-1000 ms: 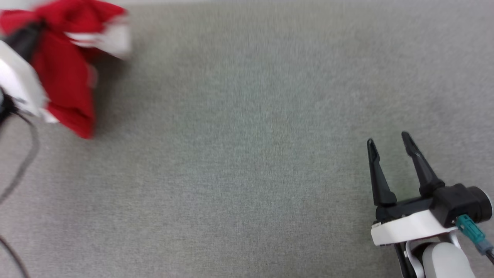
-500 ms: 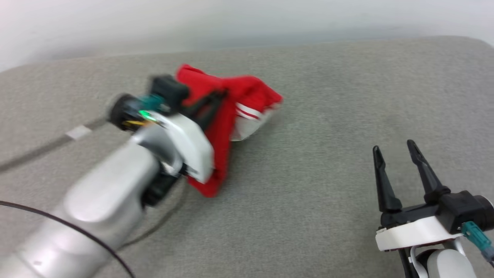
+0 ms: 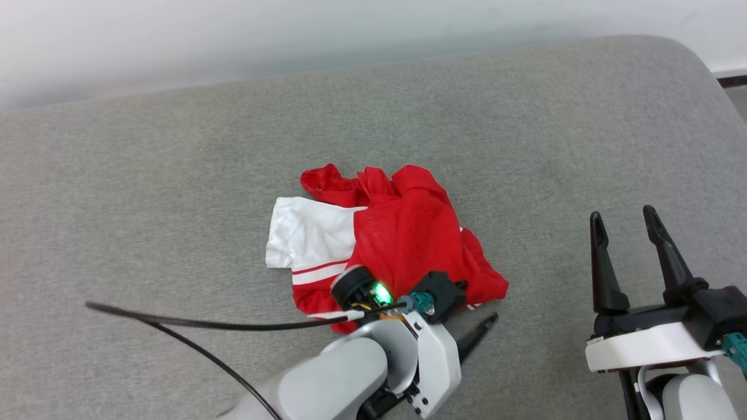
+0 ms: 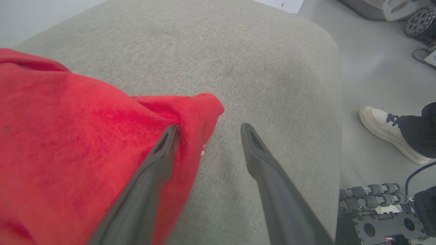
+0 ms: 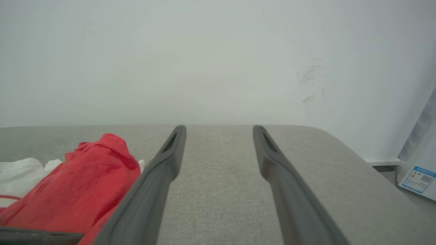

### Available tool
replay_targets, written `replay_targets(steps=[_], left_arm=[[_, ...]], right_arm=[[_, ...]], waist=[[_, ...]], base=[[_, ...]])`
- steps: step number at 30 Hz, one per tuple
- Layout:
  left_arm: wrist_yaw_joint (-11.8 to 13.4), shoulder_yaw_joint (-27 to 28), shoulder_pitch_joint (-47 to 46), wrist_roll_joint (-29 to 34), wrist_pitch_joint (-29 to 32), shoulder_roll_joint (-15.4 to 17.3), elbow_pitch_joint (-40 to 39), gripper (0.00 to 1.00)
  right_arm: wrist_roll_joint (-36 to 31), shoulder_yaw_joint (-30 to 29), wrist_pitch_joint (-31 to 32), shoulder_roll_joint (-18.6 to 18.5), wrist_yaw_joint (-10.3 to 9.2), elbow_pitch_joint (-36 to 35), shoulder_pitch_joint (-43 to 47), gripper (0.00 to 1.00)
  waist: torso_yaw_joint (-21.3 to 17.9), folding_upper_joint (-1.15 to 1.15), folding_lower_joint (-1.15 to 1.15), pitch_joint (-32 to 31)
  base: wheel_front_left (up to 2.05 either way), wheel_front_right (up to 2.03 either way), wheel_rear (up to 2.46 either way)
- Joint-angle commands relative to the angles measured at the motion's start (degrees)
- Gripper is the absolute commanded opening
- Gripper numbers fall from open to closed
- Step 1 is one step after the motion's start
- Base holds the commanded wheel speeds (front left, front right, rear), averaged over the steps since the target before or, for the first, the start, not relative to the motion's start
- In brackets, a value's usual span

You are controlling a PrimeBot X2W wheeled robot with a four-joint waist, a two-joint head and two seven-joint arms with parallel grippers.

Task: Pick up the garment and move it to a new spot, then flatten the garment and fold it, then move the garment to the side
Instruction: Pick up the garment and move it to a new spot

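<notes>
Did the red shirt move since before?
Yes. The jersey hung from the left end effector before; now it lies dropped on the grey cushion, farther from its back edge, nearer the robot.

One red jersey is lying on one grey cushion, showing one white sleeve. Two grippers are showing, the left gripper and the right gripper, each carrying two dark fingers, making four altogether. One black cable is looping beside the left arm, one green light is glowing, and one white shoe is standing beside the cushion.
</notes>
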Motion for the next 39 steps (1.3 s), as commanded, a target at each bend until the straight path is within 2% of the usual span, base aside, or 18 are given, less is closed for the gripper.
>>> replay_targets(steps=[1, 5, 10, 16, 21, 23, 24, 25, 26, 29, 30, 35, 39], left_arm=[[-0.6, -0.1, 1.3, -0.5, -1.4, -0.7, 1.1, 1.00], [-0.7, 1.6, 1.3, -1.2, -5.4, -0.9, 2.7, 1.00], [1.0, 6.3, 1.7, -3.1, -10.0, 1.6, 0.2, 1.00], [5.8, 15.6, 3.7, -4.5, -12.3, 9.5, -6.2, 1.00], [9.9, 26.2, 9.8, -1.3, -12.6, 17.5, -13.9, 1.00], [11.6, 31.3, 14.0, 0.3, -12.6, 19.1, -17.9, 1.00], [11.6, 31.3, 14.0, 0.3, -12.6, 19.1, -17.9, 1.00], [12.3, 34.4, 15.7, 1.9, -12.6, 19.8, -20.5, 1.00], [12.3, 39.0, 21.6, 4.8, -12.6, 20.4, -24.6, 1.00], [11.9, 44.6, 29.1, 8.4, -12.6, 19.2, -27.9, 1.00], [11.9, 44.6, 29.1, 8.4, -12.6, 19.2, -27.9, 1.00], [10.6, 51.4, 39.0, 13.4, -12.6, 14.4, -30.4, 1.00], [7.8, 53.9, 42.7, 17.2, -12.6, 10.7, -30.3, 1.00]], right_arm=[[0.0, 0.2, -0.1, -0.1, -0.04, 0.3, 0.6, 1.00], [-0.5, 0.4, -0.1, -0.1, -0.04, 1.1, 1.5, 1.00], [-0.9, 0.4, -0.1, -0.1, -0.04, 1.9, 2.6, 1.00], [-1.0, 0.3, -0.1, -0.1, -0.04, 2.1, 3.9, 1.00], [-1.0, -0.4, -0.1, -0.1, -0.04, 1.2, 4.6, 1.00], [-0.9, -0.7, -0.1, -0.1, -0.05, 0.7, 4.9, 1.00], [-0.9, -0.7, -0.1, -0.1, -0.05, 0.7, 4.9, 1.00], [-0.8, -0.8, -0.1, -0.1, -0.04, 0.5, 5.1, 1.00], [-0.6, -1.0, -0.1, -0.1, -0.04, -0.1, 5.2, 1.00], [-0.5, -1.1, -0.1, -0.1, -0.04, -0.7, 5.7, 1.00], [-0.5, -1.1, -0.1, -0.1, -0.04, -0.7, 5.7, 1.00], [-0.3, -1.0, -0.1, -0.1, -0.04, -1.6, 6.3, 1.00], [-0.1, -0.7, -0.1, -0.1, -0.04, -2.2, 6.7, 1.00]], waist=[[0.6, 0.00, 0.00, -0.6], [2.3, 0.00, 0.00, -2.4], [4.8, 0.00, 0.00, -5.5], [7.3, 0.00, 0.00, -9.0], [8.5, 0.00, 0.00, -9.8], [8.8, 0.00, 0.00, -10.0], [8.8, 0.00, 0.00, -10.0], [8.9, 0.00, 0.00, -10.1], [9.2, 0.00, 0.00, -10.2], [9.4, 0.00, 0.00, -10.3], [9.4, 0.00, 0.00, -10.3], [9.4, 0.00, 0.00, -10.1], [9.4, 0.00, 0.00, -9.7]], base=[[0.00, 0.00, 0.00], [0.00, 0.00, 0.00], [0.00, 0.00, 0.00], [0.00, 0.00, 0.00], [0.00, 0.00, 0.00], [0.00, 0.00, 0.00], [0.00, 0.00, 0.00], [0.00, 0.00, 0.00], [0.00, 0.00, 0.00], [0.00, 0.00, 0.00], [0.00, 0.00, 0.00], [0.00, 0.00, 0.00], [0.00, 0.00, 0.00]])
